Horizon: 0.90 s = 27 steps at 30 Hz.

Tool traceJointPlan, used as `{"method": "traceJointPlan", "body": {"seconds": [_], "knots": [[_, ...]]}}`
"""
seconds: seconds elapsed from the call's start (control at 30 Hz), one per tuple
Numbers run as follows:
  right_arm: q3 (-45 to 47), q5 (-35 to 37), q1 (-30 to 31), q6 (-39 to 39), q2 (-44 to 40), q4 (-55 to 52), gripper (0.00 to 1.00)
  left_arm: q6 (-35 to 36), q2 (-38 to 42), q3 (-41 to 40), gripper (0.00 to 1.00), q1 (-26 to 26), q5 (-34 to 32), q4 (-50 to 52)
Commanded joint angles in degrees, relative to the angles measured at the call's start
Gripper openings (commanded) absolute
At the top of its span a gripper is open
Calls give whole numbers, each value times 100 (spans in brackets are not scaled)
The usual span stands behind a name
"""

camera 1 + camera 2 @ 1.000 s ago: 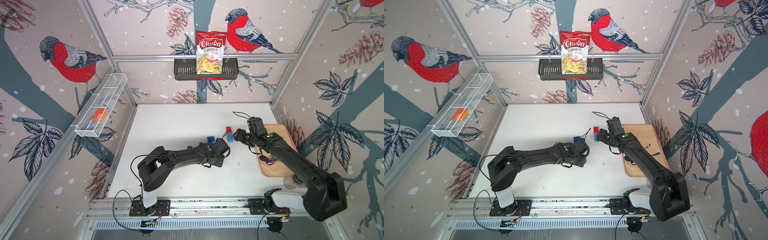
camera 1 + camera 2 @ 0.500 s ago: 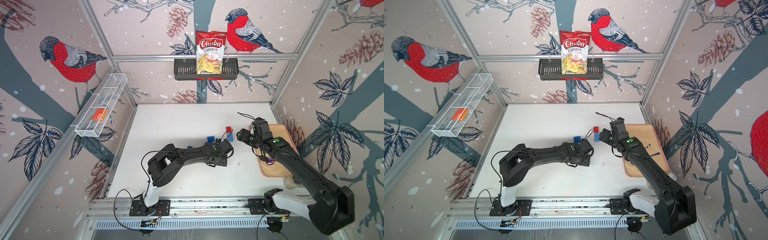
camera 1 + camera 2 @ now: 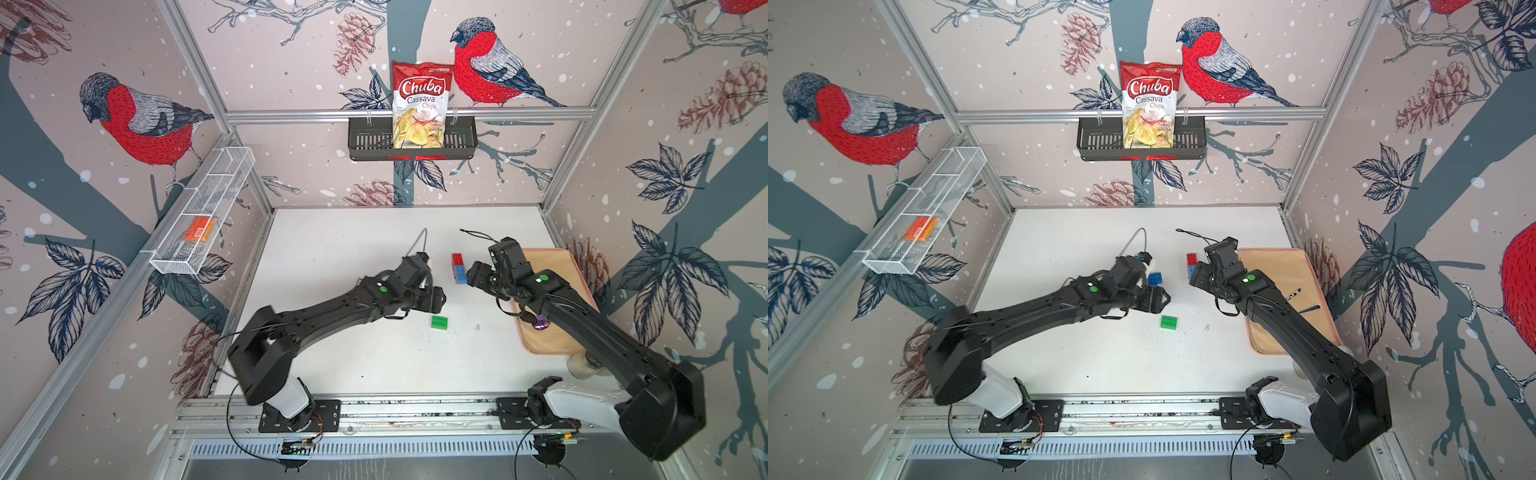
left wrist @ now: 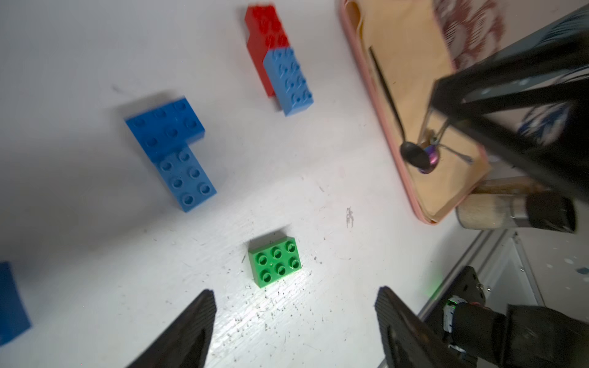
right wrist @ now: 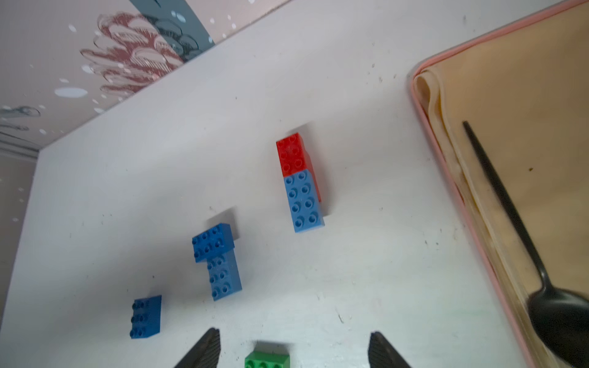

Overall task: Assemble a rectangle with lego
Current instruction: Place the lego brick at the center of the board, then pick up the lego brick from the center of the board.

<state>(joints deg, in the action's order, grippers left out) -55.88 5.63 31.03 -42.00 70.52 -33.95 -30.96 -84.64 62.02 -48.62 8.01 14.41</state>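
Note:
A green lego brick (image 3: 439, 322) (image 3: 1169, 322) lies alone on the white table. My left gripper (image 3: 436, 300) (image 4: 294, 306) hovers just behind it, open and empty, with the brick (image 4: 274, 262) ahead of its fingertips. A red and light blue stack (image 3: 458, 268) (image 5: 299, 181) stands further back. My right gripper (image 3: 473, 276) (image 5: 294, 345) hangs open beside the stack, holding nothing. Two joined blue bricks (image 4: 172, 149) (image 5: 216, 261) form an L; one shows in a top view (image 3: 1155, 278). A single dark blue brick (image 5: 146, 317) lies apart.
A tan mat with a pink rim (image 3: 557, 291) lies at the right, with a black spoon (image 4: 411, 153) on it and a jar with a dark lid at its near end. A wire mesh shelf (image 3: 199, 216) hangs on the left wall. A chips bag (image 3: 417, 108) stands in a rear basket.
My left gripper has opened, and the green brick now lies uncovered on the table beside it. The left arm's elbow has swung. The right gripper has barely moved.

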Motion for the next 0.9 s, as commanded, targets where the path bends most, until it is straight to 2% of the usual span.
{"method": "traceJointPlan", "body": {"seconds": [0.0, 0.1, 0.17, 0.2, 0.27, 0.33, 0.47, 0.87], "knots": [[-87, 146, 429, -449, 443, -331, 77, 1010, 889, -623, 82, 1006, 813, -593], [-243, -122, 858, -551, 1054, -378, 77, 666, 1633, -1450, 82, 2677, 1859, -1424], [-495, -184, 1134, -573, 1491, -540, 77, 764, 1938, -1732, 82, 3355, 1892, -1418], [-603, -172, 1246, -564, 1665, -610, 77, 950, 2028, -1796, 82, 3503, 1816, -1300], [-806, -90, 1479, -564, 1999, -744, 77, 1303, 2210, -1955, 82, 3532, 1365, -1052], [-876, -118, 1633, -577, 2266, -779, 77, 1222, 2404, -2246, 82, 3527, 1175, -1227], [-831, -198, 1839, -714, 2618, -765, 76, 1109, 2593, -2647, 82, 3539, 1230, -1549], [-692, -14, 1942, -687, 3044, -629, 72, 1086, 2257, -2686, 81, 3543, 1498, -1763]]}}
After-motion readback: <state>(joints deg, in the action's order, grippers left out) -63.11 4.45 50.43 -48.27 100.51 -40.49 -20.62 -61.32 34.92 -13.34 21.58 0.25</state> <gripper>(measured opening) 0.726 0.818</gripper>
